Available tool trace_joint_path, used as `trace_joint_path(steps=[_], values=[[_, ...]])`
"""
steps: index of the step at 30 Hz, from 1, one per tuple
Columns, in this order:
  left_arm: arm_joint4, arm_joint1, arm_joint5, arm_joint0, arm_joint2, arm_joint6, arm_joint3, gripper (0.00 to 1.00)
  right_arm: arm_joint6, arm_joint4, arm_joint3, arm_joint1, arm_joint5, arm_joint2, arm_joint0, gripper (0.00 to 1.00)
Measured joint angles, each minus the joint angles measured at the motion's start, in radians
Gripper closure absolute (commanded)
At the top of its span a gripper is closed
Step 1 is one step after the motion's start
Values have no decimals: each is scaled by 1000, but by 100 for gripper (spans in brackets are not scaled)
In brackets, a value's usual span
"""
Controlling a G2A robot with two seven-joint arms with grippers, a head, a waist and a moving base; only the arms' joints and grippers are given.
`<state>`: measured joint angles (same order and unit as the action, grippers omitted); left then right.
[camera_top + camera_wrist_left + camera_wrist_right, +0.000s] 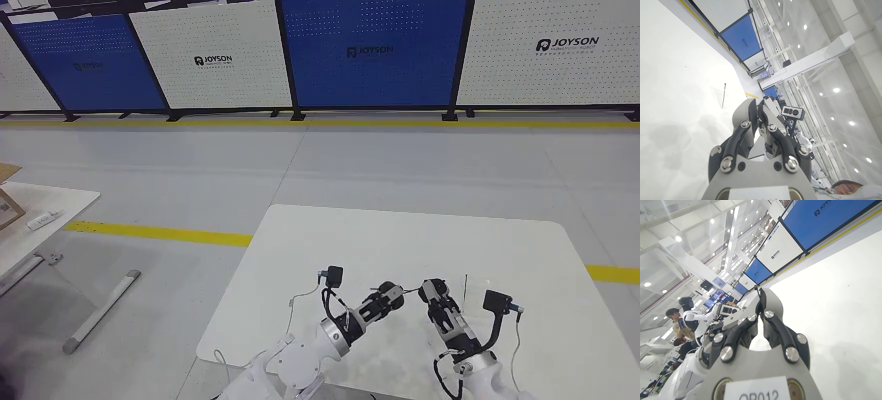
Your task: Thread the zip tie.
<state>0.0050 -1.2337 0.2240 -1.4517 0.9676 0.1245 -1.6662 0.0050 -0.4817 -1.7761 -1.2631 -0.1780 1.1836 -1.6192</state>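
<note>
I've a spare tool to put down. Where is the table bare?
Bare: the table's far half up to its far edge, and the strip along its right-hand edge. Crowded: the near middle, where the left gripper and right gripper sit close together, with a loose zip tie lying just beyond the right one.

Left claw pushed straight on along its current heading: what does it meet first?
Most likely the right claw, shut on a zip tie, standing directly ahead of the left claw. The gap between them is hard to judge.
</note>
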Motion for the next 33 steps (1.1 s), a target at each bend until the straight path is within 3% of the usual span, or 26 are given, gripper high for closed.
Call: trace_joint_path(steps=[3,15,16,17,18,29,33], values=[[2,0,-1,-1,0,0,0,100,-3,0,1,-1,-1,1,-1,100],[2,-3,-2,4,-2,-8,10,100,-3,8,3,-3,-13,7,-6,100],[1,-3,-1,4,-3,-8,9,100,-1,11,3,-3,-13,7,-6,79],[-3,-3,-2,3,-3,-9,9,100,6,14,3,-3,-12,7,-5,26],[-7,-3,-6,2,-2,-11,8,100,13,16,4,-3,-9,7,-4,0],[-83,-13,-82,8,12,-88,-5,100,45,-27,9,1,-8,22,-16,0],[-136,-16,-101,9,20,-87,-16,100,33,-28,9,2,1,36,-26,0]])
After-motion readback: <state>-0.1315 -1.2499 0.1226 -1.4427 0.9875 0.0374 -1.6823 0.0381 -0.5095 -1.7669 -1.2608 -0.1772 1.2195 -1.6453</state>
